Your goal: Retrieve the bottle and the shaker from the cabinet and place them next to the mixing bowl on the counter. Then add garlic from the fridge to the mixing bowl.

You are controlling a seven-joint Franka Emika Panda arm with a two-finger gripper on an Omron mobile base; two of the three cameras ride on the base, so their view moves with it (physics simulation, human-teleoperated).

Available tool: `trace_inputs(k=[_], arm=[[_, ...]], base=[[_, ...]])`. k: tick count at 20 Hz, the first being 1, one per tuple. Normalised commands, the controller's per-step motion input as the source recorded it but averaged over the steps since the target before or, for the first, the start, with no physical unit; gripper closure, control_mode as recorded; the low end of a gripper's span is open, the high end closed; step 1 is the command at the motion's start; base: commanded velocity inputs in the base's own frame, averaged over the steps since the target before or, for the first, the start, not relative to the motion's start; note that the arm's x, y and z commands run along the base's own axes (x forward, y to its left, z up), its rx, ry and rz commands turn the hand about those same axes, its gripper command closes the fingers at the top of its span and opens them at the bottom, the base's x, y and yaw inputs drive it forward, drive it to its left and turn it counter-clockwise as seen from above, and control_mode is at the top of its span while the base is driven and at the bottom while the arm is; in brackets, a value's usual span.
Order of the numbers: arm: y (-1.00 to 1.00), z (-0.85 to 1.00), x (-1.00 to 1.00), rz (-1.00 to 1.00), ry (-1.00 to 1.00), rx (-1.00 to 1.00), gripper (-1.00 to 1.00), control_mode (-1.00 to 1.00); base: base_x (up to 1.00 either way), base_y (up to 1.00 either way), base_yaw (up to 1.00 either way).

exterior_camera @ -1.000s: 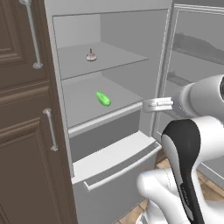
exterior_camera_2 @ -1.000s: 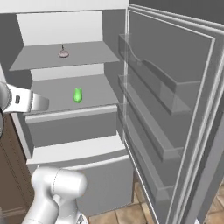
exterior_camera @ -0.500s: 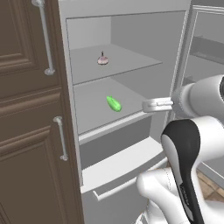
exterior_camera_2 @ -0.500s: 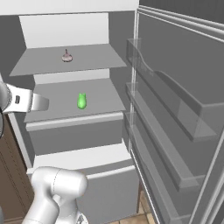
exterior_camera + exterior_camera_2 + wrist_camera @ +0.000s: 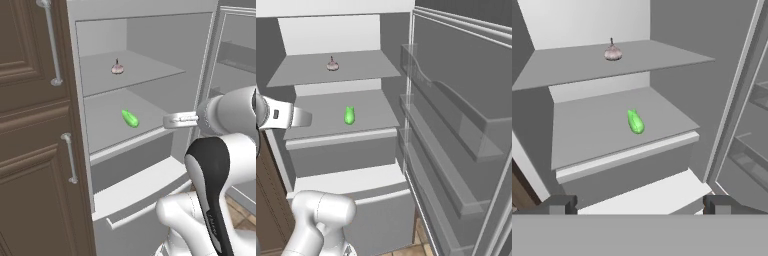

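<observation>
Garlic (image 5: 613,52): upper fridge shelf (image 5: 662,55).
Green vegetable (image 5: 635,121): lower shelf.
Claw (image 5: 639,204): wide open, empty, outside fridge.

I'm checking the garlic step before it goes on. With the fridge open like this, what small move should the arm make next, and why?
Probably raise the claw and ease it forward toward the garlic. The garlic sits on the upper shelf, while the claw is open, empty, outside the fridge and about level with that shelf; only the green vegetable lies on the lower one.
</observation>
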Motion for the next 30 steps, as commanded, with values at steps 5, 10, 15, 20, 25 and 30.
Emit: trace_inputs(k=[5, 10, 15, 20, 25, 30], arm=[[0.00, 0.00, 0.00, 0.00, 0.00, 0.00, -1.00, -1.00], [0.00, 0.00, 0.07, 0.02, -0.08, 0.00, -1.00, -1.00], [-0.18, 0.00, 0.22, 0.14, -0.06, 0.00, -1.00, -1.00], [0.01, 0.11, 0.00, 0.21, -0.05, 0.00, -1.00, -1.00], [0.08, 0.33, 0.02, 0.15, 0.00, -0.01, -1.00, -1.00], [0.07, 0.60, 0.00, 0.02, 0.00, -0.07, -1.00, -1.00]], base=[[0.00, 0.00, 0.00], [0.00, 0.00, 0.00], [0.00, 0.00, 0.00], [0.00, 0.00, 0.00], [0.00, 0.00, 0.00], [0.00, 0.00, 0.00]])
